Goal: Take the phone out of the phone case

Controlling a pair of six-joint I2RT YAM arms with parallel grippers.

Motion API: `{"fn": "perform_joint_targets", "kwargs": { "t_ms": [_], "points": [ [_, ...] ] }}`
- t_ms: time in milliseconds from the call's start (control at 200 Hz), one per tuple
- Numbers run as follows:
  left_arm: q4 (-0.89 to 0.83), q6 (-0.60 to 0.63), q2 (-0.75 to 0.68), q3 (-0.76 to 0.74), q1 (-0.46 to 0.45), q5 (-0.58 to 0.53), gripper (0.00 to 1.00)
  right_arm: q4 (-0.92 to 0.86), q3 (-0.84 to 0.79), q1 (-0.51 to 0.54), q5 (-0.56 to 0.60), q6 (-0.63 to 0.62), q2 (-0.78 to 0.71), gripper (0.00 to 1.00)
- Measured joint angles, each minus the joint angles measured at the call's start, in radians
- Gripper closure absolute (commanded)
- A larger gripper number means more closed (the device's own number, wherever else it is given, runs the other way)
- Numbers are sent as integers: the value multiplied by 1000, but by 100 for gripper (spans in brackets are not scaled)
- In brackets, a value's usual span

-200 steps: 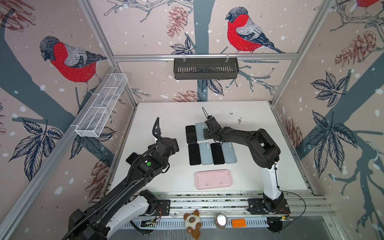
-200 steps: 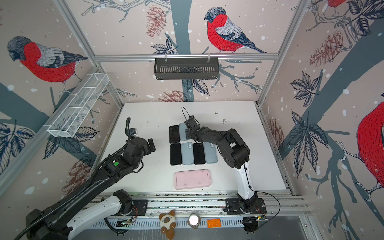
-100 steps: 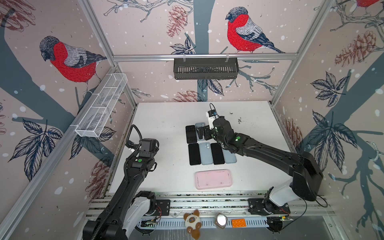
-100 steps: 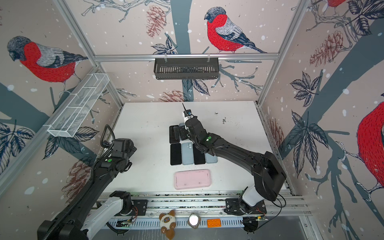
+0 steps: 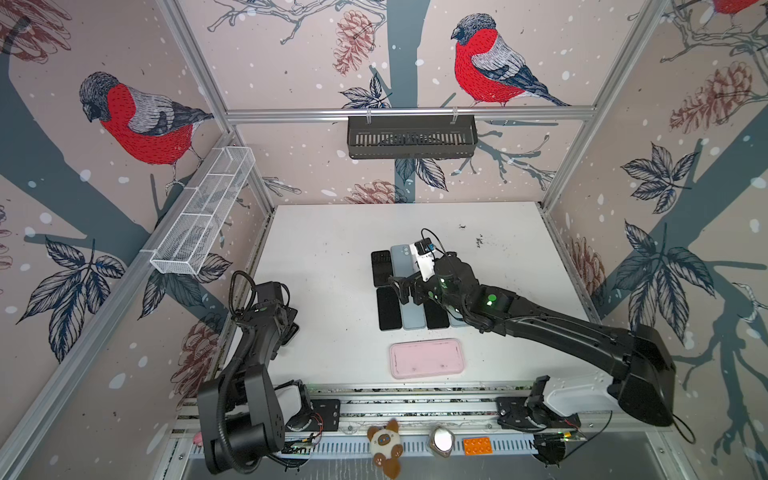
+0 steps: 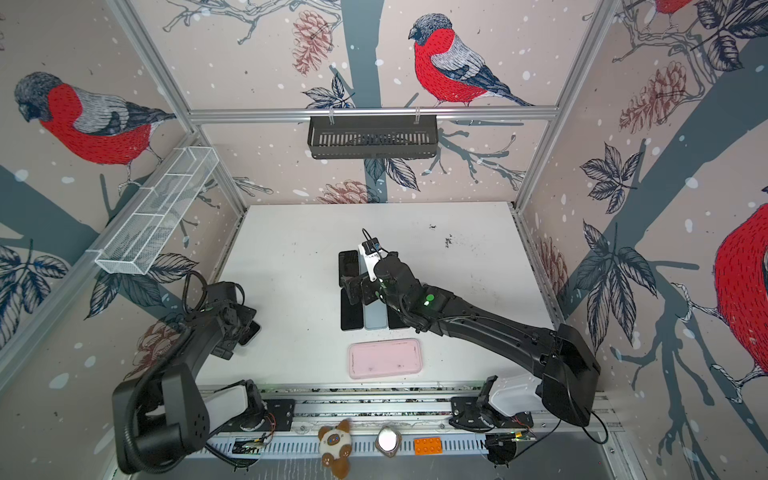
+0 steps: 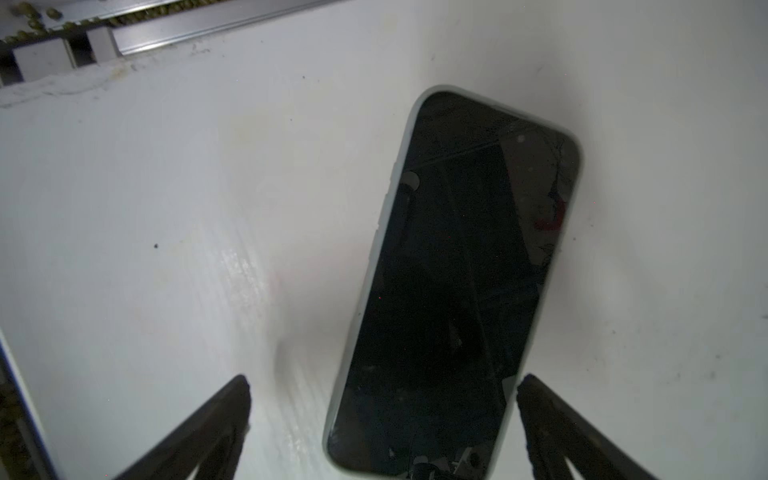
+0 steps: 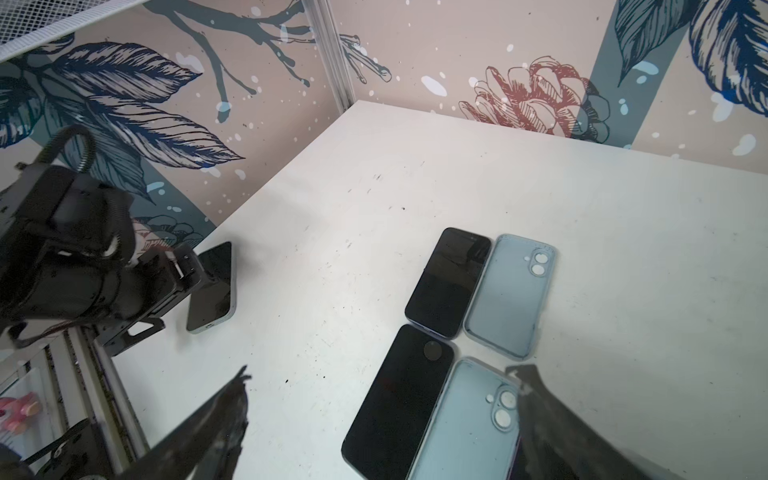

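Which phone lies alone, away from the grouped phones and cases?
The screen-up phone below the open left gripper, near the left side of the table. The other phones lie packed together mid-table.

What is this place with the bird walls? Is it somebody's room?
Probably a robot practice booth, not a home: a left arm and right arm bolted to a metal rail, phones lined up on a white table, bird wallpaper on metal-framed walls.
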Motion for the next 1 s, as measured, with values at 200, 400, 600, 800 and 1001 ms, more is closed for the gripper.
{"fn": "perform_joint_targets", "kwargs": {
  "t_ms": [200, 400, 600, 800, 1001],
  "points": [
    [55, 64, 122, 44, 60, 74, 1, 7, -15, 32, 1, -5, -26, 0],
    [82, 116, 195, 82, 91, 102, 1, 29, -20, 55, 5, -24, -32, 0],
    [90, 153, 228, 93, 93, 97, 3, 43, -34, 59, 5, -45, -29, 0],
    [113, 161, 237, 92, 93, 79, 16, 57, -42, 59, 4, -49, -19, 0],
    [133, 163, 233, 85, 77, 69, 21, 64, -51, 56, 4, -50, -18, 0]
  ]
}}
